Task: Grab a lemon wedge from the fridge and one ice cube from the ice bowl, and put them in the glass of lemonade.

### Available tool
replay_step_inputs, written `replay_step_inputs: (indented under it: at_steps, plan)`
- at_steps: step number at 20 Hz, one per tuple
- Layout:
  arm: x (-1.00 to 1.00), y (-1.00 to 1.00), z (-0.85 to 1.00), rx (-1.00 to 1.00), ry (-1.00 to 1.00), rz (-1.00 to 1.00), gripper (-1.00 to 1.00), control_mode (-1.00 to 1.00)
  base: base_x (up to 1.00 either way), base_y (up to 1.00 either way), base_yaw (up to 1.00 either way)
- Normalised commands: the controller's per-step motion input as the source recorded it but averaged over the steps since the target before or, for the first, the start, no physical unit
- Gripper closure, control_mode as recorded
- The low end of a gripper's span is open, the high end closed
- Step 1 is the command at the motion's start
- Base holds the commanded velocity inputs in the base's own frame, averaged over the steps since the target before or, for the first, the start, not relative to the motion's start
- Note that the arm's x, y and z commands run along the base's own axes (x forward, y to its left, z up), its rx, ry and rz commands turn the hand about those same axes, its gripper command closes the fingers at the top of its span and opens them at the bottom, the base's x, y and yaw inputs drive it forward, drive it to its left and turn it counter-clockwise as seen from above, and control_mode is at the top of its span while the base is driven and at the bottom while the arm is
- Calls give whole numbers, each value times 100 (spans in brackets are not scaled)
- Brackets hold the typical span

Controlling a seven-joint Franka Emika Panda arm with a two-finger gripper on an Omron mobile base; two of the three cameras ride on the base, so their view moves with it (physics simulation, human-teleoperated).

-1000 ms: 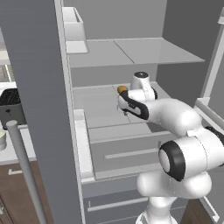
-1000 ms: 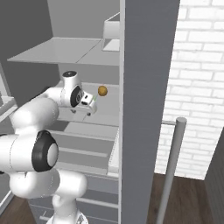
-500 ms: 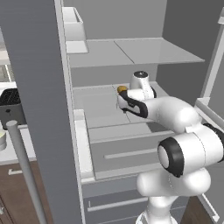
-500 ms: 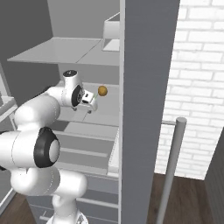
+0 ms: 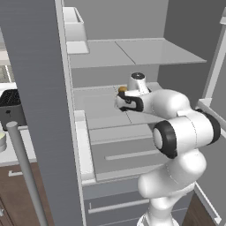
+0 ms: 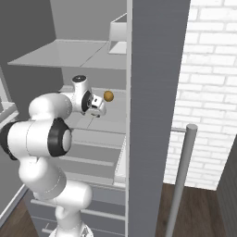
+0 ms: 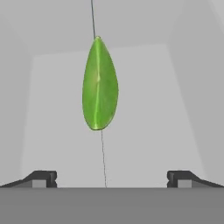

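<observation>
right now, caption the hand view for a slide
Open gripper lined up on the green lemon wedge lying ahead on the fridge shelf.

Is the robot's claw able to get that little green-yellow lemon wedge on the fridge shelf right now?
Probably yes. The claw is open wide inside the tall grey fridge, and the small green-yellow lemon wedge lies straight ahead between its fingertips on the grey shelf, with nothing in between.

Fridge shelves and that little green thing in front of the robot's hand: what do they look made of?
The fridge shelves look like smooth see-through grey glass or plastic: flat, even colour with no shine or grain. The lemon wedge looks like fruit, with a glossy yellow-green rind and a pale ridge down its middle. Being rendered, both are guesses.
</observation>
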Motion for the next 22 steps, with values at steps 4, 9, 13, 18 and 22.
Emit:
replay_step_inputs:
  at_steps: [4, 9, 13, 18, 22]
  plan:
    - [28, 0, 5, 0, 0, 0, -100, -100, 0, 0, 0]
    - [32, 0, 26, 0, 0, 0, -100, -100, 0, 0, 0]
    - [37, 0, -10, 0, 0, 0, -100, -100, 0, 0, 0]
    - [29, 0, -42, 0, 0, 0, -100, -100, 0, 0, 0]
    - [23, 0, -13, 0, 0, 0, -100, -100, 0, 0, 0]
